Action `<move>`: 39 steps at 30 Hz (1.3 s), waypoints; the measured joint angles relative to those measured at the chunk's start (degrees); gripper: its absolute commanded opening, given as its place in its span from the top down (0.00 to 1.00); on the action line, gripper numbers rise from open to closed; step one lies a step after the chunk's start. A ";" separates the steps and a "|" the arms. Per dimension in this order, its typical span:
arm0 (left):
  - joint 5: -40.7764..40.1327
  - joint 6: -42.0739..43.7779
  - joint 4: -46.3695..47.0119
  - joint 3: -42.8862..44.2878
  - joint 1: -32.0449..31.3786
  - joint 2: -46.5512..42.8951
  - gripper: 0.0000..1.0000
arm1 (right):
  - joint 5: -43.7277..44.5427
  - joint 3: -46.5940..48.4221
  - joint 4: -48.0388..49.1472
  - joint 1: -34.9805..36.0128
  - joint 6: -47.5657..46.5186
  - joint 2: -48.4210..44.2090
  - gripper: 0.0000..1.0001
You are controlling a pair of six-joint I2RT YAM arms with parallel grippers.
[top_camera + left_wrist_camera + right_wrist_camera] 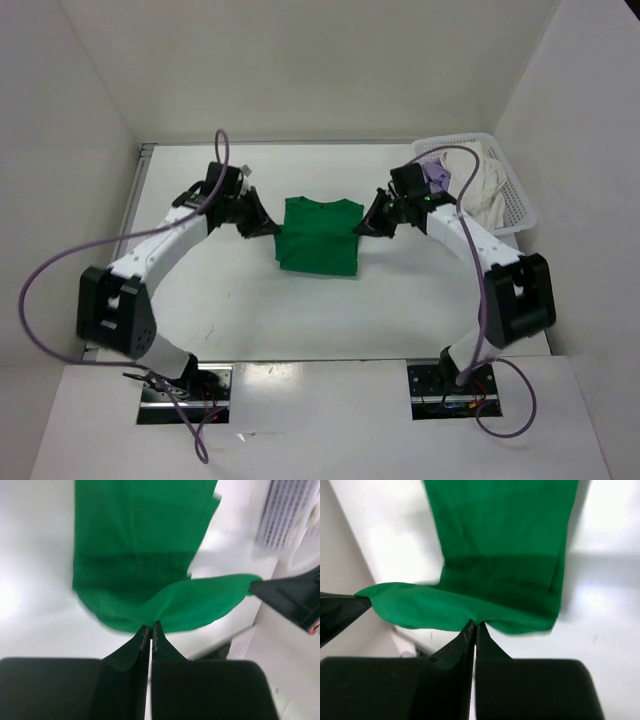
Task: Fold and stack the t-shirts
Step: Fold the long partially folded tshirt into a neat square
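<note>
The bright green t-shirt [318, 235] lies partly folded in the middle of the table. My left gripper [268, 228] is shut on its left edge, and my right gripper [366, 226] is shut on its right edge. In the left wrist view the fingers pinch the green cloth [165, 605] at the gripper [150, 627], with the other gripper's finger at the far end of the lifted strip. The right wrist view shows the same pinch at the gripper [474, 626] on the green shirt [500, 555]. The white shirt [487, 186] and the lavender shirt [437, 176] lie in the basket.
A white mesh basket [523, 205] stands at the back right corner, close to my right arm. White walls enclose the table on the left, back and right. The arm bases sit at the near edge.
</note>
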 measured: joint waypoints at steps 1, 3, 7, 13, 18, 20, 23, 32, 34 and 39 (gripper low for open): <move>-0.35 0.02 0.59 3.52 0.00 4.02 1.00 | 0.33 2.84 0.11 -1.16 -1.11 2.93 1.00; -1.75 0.22 2.89 10.21 0.00 12.61 1.00 | 1.09 7.76 0.22 -2.99 -2.99 8.55 1.00; -4.13 1.27 4.09 22.18 0.31 26.53 1.00 | 2.32 16.33 0.20 -5.55 -5.51 18.86 1.00; -6.03 1.03 6.12 31.06 1.99 36.92 0.98 | 3.80 29.97 -0.15 -7.32 -7.67 32.52 0.98; -7.13 0.04 7.65 34.60 3.89 40.46 0.59 | 3.98 40.74 -0.39 -7.30 -8.72 40.70 0.70; -7.43 -0.59 8.41 34.73 4.55 40.54 0.51 | 4.22 42.93 -0.87 -7.32 -9.07 42.03 0.66; -7.67 -1.49 9.99 34.71 5.25 39.76 0.47 | 4.85 43.98 -1.70 -7.32 -9.33 41.97 0.62; -4.09 -3.17 18.32 23.61 0.96 28.68 0.62 | 6.05 30.03 0.15 -4.04 -9.33 29.90 0.94; -2.45 -3.93 21.03 20.17 -1.79 28.11 0.64 | 5.42 26.25 1.20 -1.64 -8.83 27.91 0.96; -1.01 -4.39 22.32 13.20 -5.25 30.91 0.64 | 4.02 22.38 2.71 1.70 -8.41 29.27 1.00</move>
